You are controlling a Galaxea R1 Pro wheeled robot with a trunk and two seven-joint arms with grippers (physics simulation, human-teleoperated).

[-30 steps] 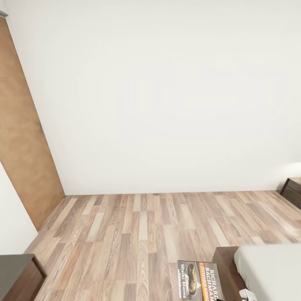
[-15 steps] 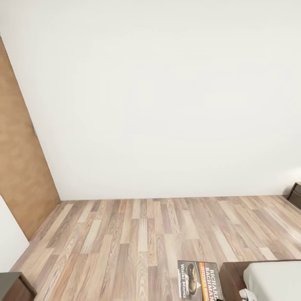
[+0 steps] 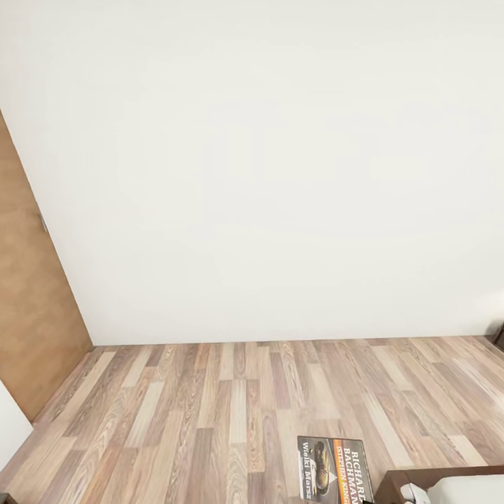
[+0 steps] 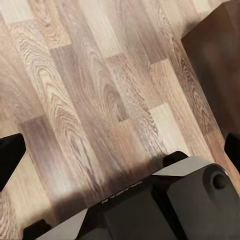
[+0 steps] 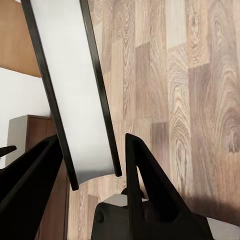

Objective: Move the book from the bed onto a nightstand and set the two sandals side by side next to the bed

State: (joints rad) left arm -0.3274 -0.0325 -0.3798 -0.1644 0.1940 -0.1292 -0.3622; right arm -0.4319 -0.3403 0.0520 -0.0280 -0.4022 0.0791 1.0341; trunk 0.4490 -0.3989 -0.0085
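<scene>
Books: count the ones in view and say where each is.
1. The book is clamped edge-on in the right gripper, held above the wood floor beside the bed corner. Others may be out of frame.

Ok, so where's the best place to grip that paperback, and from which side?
Take the paperback at one end, coming in edge-on. It is thin and flat, so one finger goes on each cover and pinches across the thickness. The right claw sits that way, with its fingers either side of the white page edge.

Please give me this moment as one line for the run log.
phase: carrying | right gripper: shut on book | left gripper: open, empty, over floor | bed: corner at lower right
</scene>
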